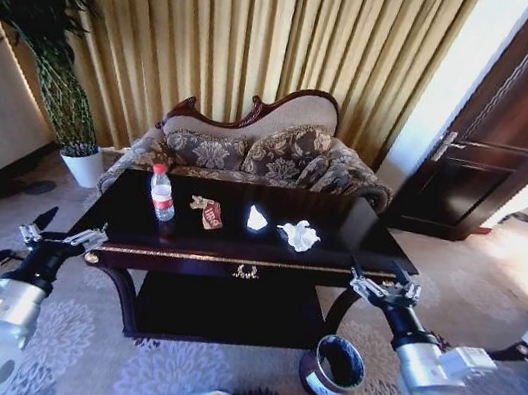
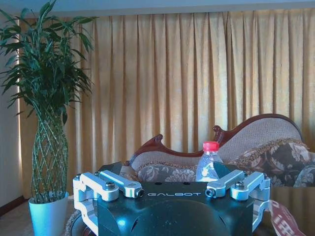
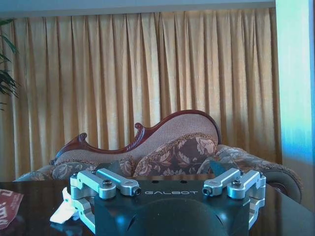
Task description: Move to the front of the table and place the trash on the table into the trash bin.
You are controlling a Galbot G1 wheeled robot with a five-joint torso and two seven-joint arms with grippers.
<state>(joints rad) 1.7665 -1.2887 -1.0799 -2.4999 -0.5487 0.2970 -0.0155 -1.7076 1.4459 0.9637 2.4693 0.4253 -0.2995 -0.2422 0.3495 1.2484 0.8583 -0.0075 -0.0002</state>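
Head view shows the dark glossy bench (image 1: 339, 232) straight ahead with 4 pieces of trash in a row across its top: at the left a clear plastic bottle (image 1: 161, 193) with a red cap, standing upright; next a crumpled reddish-brown wrapper (image 1: 209, 213); then a small white paper scrap (image 1: 256, 219); and, furthest right, a larger crumpled white paper (image 1: 299, 234). The bottle looks empty, so probably light, stiff enough to clamp but smooth and easy to tip; gripping its body around the label, below the cap, seems safest. The wrapper and papers should be very light, soft and crushable, best pinched from above at their highest fold. The trash bin (image 1: 333, 368) stands on the carpet at the near right, by the bench's leg. The left hand (image 1: 65, 236) hovers off the near left corner of the bench, its fingers (image 2: 120, 185) spread wide and holding nothing. The right hand (image 1: 383, 285) hovers at the near right corner, likewise spread wide and empty, touching nothing.
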